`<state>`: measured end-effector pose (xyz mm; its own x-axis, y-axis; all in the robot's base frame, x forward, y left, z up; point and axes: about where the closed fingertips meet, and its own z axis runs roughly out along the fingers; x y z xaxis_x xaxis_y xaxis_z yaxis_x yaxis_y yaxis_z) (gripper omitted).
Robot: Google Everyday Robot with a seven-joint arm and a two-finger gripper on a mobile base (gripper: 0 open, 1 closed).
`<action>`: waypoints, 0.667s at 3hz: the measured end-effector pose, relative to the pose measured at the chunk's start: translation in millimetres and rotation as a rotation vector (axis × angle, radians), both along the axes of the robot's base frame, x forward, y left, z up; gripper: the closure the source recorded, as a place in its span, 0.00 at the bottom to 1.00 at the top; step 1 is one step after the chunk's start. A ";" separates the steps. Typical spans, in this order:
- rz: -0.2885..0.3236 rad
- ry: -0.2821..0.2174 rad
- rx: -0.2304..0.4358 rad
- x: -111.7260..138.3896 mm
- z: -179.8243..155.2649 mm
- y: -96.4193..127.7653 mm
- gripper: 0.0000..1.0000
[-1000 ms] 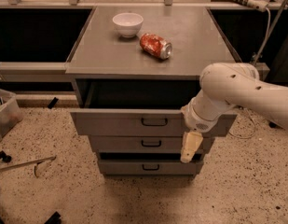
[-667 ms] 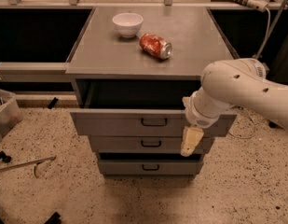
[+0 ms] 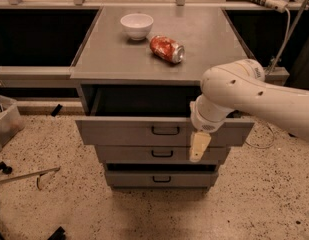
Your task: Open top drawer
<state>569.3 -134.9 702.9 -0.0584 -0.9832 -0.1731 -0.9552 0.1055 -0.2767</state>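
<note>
The top drawer [image 3: 124, 132] is a wide grey metal front with a small black loop handle [image 3: 165, 130] at its centre. It stands pulled out from the cabinet, and a dark gap shows behind it. My white arm reaches in from the right. My gripper [image 3: 198, 148] hangs down in front of the drawer's right part, to the right of the handle and apart from it. One cream finger [image 3: 199, 145] shows, pointing down.
Two narrower grey drawer fronts [image 3: 161, 154] sit below the top one. On the cabinet top [image 3: 109, 54] stand a white bowl [image 3: 136, 25] and a red can [image 3: 167, 49] on its side. A bin [image 3: 5, 121] and loose tools lie on the floor at left.
My arm and gripper have shifted slightly up and to the left. The top drawer stands open as before.
</note>
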 end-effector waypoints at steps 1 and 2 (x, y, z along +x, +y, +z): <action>0.013 0.081 -0.034 16.9 -37.0 4.5 0.00; 0.042 0.151 -0.053 23.0 -64.4 13.0 0.00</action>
<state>592.4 -122.0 638.5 -0.0382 -0.9929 -0.1130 -0.9896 0.0533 -0.1334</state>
